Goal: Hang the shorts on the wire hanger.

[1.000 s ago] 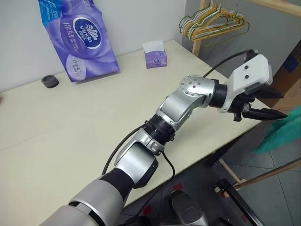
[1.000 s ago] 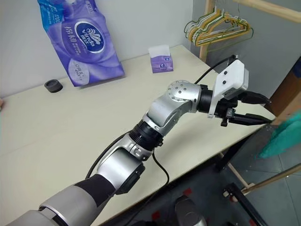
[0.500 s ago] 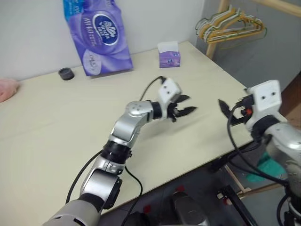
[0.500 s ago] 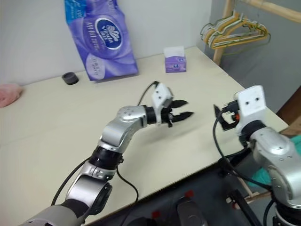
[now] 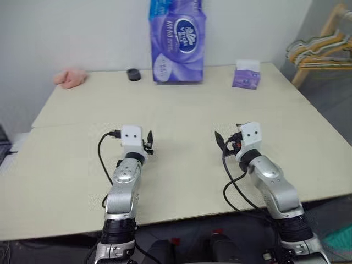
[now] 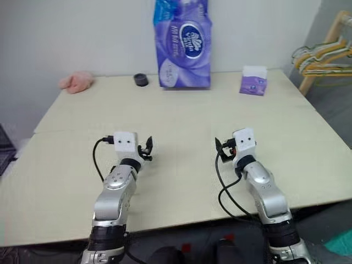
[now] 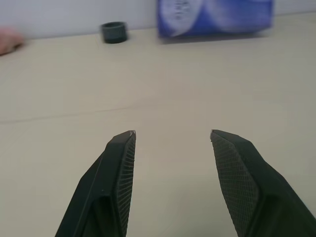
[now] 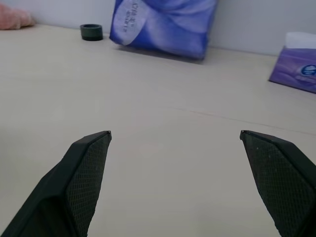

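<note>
A corner of the teal shorts [image 6: 342, 242] shows low at the far right, below the table's front edge and well away from both arms. Wire hangers are in view on the rack at the right. My left gripper [image 5: 148, 141] hovers level over the beige table [image 5: 181, 110], pointing forward. In the left wrist view the left gripper [image 7: 173, 133] is open with bare tabletop between its fingers. My right gripper [image 5: 219, 139] is beside it, also level and forward. The right wrist view shows the right gripper [image 8: 175, 133] open wide and holding nothing.
At the back of the table stand a big purple tissue pack [image 5: 177, 41], a small purple tissue box [image 5: 246, 77], a dark ring [image 5: 132, 73] and a pink object [image 5: 70, 78]. A bunch of yellow and green hangers [image 5: 319, 50] hangs on a wooden rack at the right.
The view has swung to face the table squarely. Both arms have come in from the right, off the table's edge, and dropped to hover level side by side over the tabletop.
</note>
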### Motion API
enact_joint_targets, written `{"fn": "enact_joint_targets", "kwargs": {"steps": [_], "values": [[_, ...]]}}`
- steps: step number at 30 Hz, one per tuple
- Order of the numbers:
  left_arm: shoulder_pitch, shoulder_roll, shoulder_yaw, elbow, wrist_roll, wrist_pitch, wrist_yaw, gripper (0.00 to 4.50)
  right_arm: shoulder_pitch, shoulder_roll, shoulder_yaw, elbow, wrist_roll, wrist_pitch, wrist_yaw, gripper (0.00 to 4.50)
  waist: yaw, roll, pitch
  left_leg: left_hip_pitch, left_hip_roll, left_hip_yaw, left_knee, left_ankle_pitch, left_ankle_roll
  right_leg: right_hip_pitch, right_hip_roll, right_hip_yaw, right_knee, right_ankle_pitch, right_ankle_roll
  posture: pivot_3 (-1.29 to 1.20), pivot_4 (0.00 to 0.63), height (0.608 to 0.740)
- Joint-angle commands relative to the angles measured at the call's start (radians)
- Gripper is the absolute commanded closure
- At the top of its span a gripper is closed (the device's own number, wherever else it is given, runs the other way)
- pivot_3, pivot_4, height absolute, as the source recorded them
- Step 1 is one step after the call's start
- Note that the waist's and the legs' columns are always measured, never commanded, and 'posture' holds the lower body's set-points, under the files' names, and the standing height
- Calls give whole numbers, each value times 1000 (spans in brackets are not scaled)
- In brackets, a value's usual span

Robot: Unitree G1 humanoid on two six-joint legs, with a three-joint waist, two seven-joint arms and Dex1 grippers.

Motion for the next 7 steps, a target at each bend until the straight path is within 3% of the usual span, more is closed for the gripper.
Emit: {"fn": "enact_joint_targets", "kwargs": {"steps": [1, 7], "values": [[-21, -4, 28, -19, -16, -59, 30, 1954, -14, 23, -24, 42, -4, -80, 35, 39, 20, -2, -1, 0, 0, 0, 0, 0, -1, 0, 0, -1, 0, 0, -1, 88, 73, 740], [-45, 26, 45, 16, -25, -119, 23, 1954, -22, 57, -74, 106, 11, -117, 59, 39, 45, -5, -3, 0, 0, -4, 0, 2, -4, 1, 1, -4, 0, 1, -2, 157, 87, 740]]}}
